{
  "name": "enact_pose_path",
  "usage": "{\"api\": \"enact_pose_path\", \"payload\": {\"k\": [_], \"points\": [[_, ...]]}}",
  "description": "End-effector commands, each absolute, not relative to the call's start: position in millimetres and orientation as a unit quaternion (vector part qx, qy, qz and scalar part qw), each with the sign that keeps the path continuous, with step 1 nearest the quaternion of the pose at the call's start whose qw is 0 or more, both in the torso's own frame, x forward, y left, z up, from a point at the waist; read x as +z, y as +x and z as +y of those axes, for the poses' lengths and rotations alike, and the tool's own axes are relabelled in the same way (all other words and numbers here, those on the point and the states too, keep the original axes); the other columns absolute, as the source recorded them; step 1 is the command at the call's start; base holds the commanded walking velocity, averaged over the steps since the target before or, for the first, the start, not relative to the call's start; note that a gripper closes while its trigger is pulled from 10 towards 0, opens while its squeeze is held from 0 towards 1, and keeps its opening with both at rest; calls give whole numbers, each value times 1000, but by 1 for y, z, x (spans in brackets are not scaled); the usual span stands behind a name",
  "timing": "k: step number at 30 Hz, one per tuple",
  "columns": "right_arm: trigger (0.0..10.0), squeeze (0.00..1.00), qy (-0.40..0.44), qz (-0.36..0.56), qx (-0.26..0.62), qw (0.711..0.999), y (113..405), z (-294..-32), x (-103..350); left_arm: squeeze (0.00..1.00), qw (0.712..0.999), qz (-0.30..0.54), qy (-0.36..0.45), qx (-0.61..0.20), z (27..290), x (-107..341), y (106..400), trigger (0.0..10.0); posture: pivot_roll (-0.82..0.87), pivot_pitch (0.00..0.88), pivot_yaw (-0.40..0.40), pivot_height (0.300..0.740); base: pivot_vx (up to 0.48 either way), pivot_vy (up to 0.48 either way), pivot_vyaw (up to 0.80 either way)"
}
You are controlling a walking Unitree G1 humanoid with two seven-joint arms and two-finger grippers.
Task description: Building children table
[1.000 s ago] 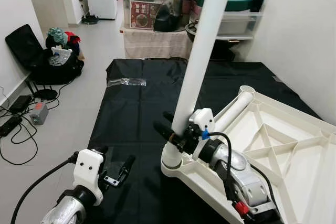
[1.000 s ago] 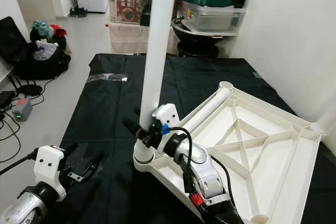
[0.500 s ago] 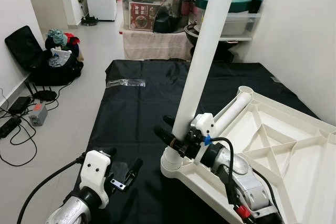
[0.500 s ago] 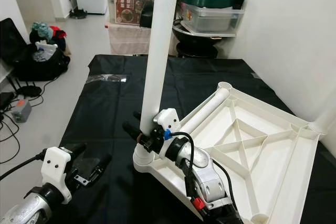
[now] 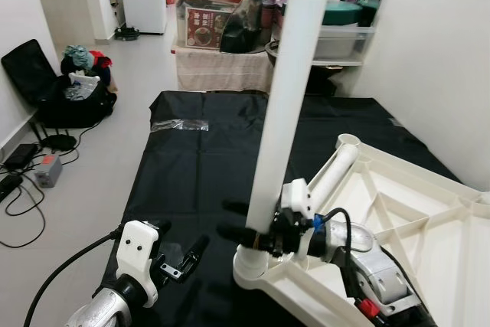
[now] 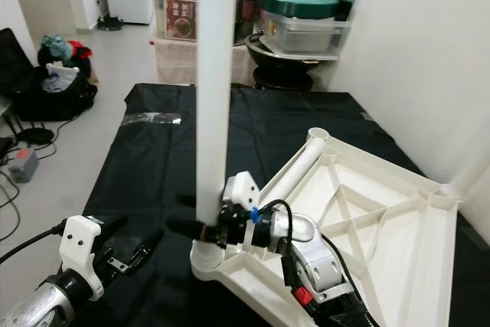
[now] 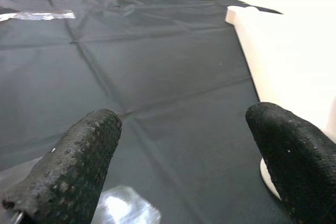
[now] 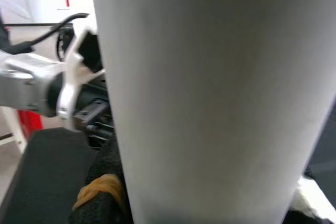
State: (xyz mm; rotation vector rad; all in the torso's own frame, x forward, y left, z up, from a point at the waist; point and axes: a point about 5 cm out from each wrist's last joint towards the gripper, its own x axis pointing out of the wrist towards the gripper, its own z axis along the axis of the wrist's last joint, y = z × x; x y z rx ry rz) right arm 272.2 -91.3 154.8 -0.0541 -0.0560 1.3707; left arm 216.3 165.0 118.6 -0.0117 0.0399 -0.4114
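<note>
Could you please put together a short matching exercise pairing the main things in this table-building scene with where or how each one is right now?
Things:
1. white table leg
2. second white leg
3. left gripper
4. clear plastic bag

States:
A. lying flat inside the upturned table top
B. open, hovering over the black sheet
C. standing upright in a corner socket, clasped by the right gripper
D. lying at the sheet's far left

Pairs: 1-C, 2-A, 3-B, 4-D

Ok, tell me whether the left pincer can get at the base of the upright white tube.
Probably yes. The left pincer is open and low over the black sheet, with only bare sheet between it and the upright white tube, whose base the right pincer grips.
</note>
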Motion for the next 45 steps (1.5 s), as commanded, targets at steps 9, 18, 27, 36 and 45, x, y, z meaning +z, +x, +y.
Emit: {"api": "enact_pose_path", "payload": {"k": [9,18,27,36,45], "points": [[10000,0,14,24,688,725,260,-71,136,0,974,28,-12,-223,161,119,211,10000,216,0,-100,740,0,0,0],[10000,0,25,22,693,720,258,-70,136,0,972,29,-21,-231,156,119,210,10000,208,0,-100,740,0,0,0],[10000,0,-46,77,479,873,279,-79,118,0,978,32,-29,-203,165,117,211,10000,198,0,-116,740,0,0,0],[10000,0,-49,138,208,967,294,-128,100,0,983,25,-26,-183,170,119,219,10000,169,0,-105,740,0,0,0],[10000,0,-35,158,-116,980,284,-186,93,0,994,24,-15,-104,193,118,231,10000,157,0,-112,740,0,0,0]]}}
